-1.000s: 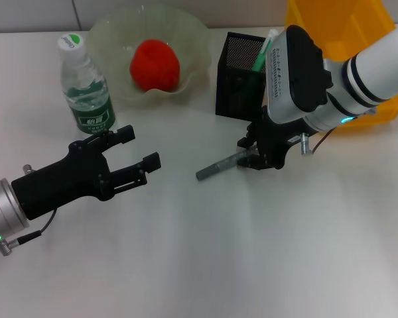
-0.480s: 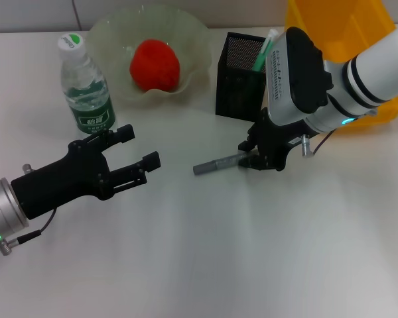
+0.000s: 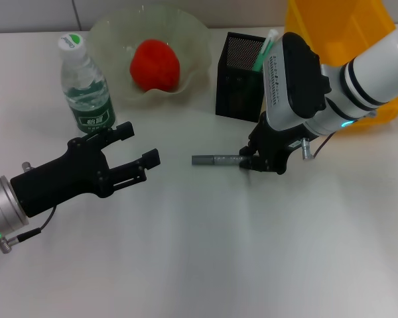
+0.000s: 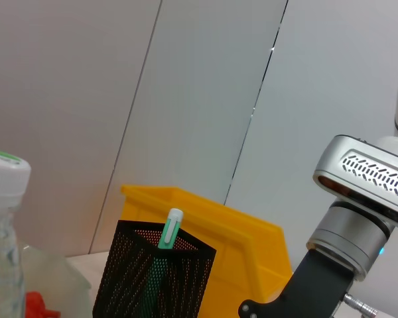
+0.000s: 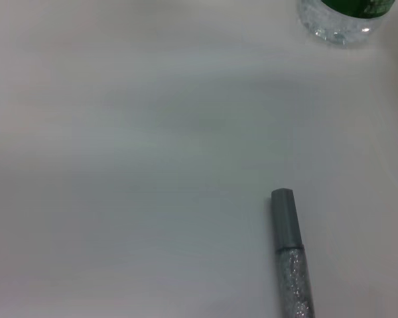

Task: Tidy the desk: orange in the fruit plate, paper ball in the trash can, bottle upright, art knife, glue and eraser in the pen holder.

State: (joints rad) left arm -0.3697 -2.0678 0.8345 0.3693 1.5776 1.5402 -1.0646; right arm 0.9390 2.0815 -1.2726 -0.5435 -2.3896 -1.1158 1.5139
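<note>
My right gripper (image 3: 249,161) is shut on one end of a grey capped stick (image 3: 215,159) with a glittery body (image 5: 292,265), the glue or the art knife, I cannot tell which. It lies level, just in front of the black mesh pen holder (image 3: 241,83), which holds a green stick (image 3: 261,54). The orange (image 3: 155,63) sits in the clear fruit plate (image 3: 200,48). Beside it the bottle (image 3: 86,86) stands upright. My left gripper (image 3: 140,144) hovers open, below the bottle. The yellow trash can (image 3: 338,26) is at the back right. Paper ball and eraser are out of view.
The left wrist view shows the bottle (image 4: 3,232), the pen holder (image 4: 152,278), the yellow bin (image 4: 252,245) and my right arm (image 4: 358,199) before a grey wall. Bare white tabletop (image 3: 205,252) spreads across the front.
The grey stick has swung from tilted to level in my right gripper, its free end rising toward the back. The left gripper has barely moved.
</note>
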